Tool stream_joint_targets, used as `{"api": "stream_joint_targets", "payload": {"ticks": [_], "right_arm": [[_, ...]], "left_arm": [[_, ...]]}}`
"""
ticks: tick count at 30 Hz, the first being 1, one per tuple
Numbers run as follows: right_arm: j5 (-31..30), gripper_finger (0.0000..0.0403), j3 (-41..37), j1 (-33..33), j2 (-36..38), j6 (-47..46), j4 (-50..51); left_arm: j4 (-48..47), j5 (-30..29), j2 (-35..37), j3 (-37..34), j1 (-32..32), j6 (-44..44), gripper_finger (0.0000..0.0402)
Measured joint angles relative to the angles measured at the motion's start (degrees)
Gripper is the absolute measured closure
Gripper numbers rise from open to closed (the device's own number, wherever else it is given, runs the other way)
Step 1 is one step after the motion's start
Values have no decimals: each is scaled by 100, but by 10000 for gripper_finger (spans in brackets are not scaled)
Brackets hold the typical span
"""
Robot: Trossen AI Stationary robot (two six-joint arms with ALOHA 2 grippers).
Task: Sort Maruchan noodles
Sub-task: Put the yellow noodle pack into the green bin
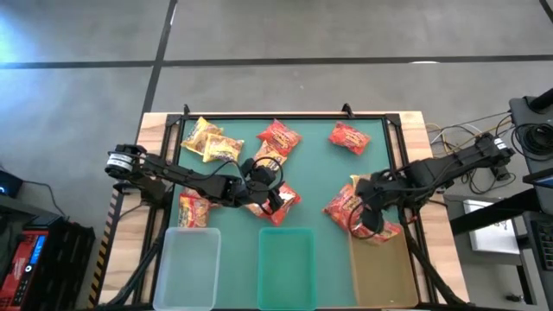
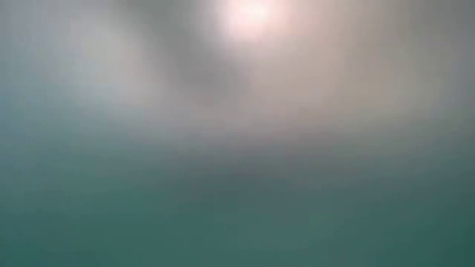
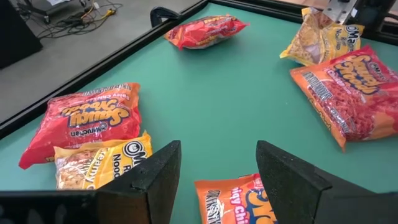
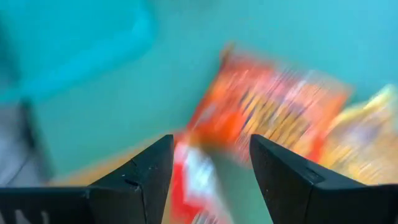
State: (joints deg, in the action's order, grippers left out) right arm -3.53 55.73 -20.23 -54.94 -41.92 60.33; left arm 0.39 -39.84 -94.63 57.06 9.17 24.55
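Note:
Maruchan noodles packets lie scattered on the green mat [image 1: 320, 173]: yellow ones [image 1: 210, 140], red ones [image 1: 278, 138] [image 1: 349, 136] and a red-orange one [image 1: 197, 207]. My left gripper [image 3: 217, 155] stands open near the mat's middle, slanting down over an orange packet [image 3: 233, 199] that lies flat on the mat below its fingers. My right gripper [image 4: 211, 146] is open above a red packet [image 4: 199, 180] at the far end of the brown tray [image 1: 380, 276]. It points steeply down. An orange packet [image 4: 273, 106] lies beyond it. The low view shows only blur.
Three shallow trays line the near edge: a clear one [image 1: 186, 263] on the left, a green one [image 1: 285, 263] in the middle and the brown one on the right. A black frame [image 1: 285, 117] borders the mat. Bare mat lies between the far packets.

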Motion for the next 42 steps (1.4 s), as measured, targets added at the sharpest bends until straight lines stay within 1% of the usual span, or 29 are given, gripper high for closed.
{"api": "stream_joint_targets", "payload": {"ticks": [2, 4, 7, 9, 15, 19, 24, 27, 31, 35, 42], "right_arm": [[-785, 202, -18, 2, -2, 100, -234], [-1397, 202, -156, 2, -2, 238, -660], [-1958, 202, -455, 50, -30, 517, -1419], [-2090, 202, -698, 154, -48, 815, -2067], [-2000, 202, -1573, 870, -130, 1652, -4141], [-1475, 202, -2090, 1499, -243, 1910, -5381], [-903, 202, -2502, 2082, -511, 1909, -6702], [-739, 202, -2542, 2295, -772, 1907, -7040], [-696, 202, -2517, 2462, -1259, 1911, -7154], [-693, 202, -2418, 2494, -1697, 1999, -7177], [-695, 202, -2308, 2491, -2021, 2174, -7205]], "left_arm": [[-39, -14, 0, 0, -16, 17, 208], [-136, -15, 0, 0, -43, 70, 208], [-422, -15, 0, 0, -138, 216, 208], [-664, -16, 0, 0, -237, 361, 208], [-1132, -15, -45, -35, -695, 760, 208], [-1185, -4, -195, -46, -1087, 943, 208], [-1268, 269, -481, -48, -1569, 1240, 208], [-1354, 363, -617, -48, -1791, 1332, 208], [-1338, 756, -787, -48, -2011, 1402, 208], [-1260, 851, -899, -42, -2041, 1465, 208], [-948, 1396, -939, -37, -1979, 1472, 208]]}}
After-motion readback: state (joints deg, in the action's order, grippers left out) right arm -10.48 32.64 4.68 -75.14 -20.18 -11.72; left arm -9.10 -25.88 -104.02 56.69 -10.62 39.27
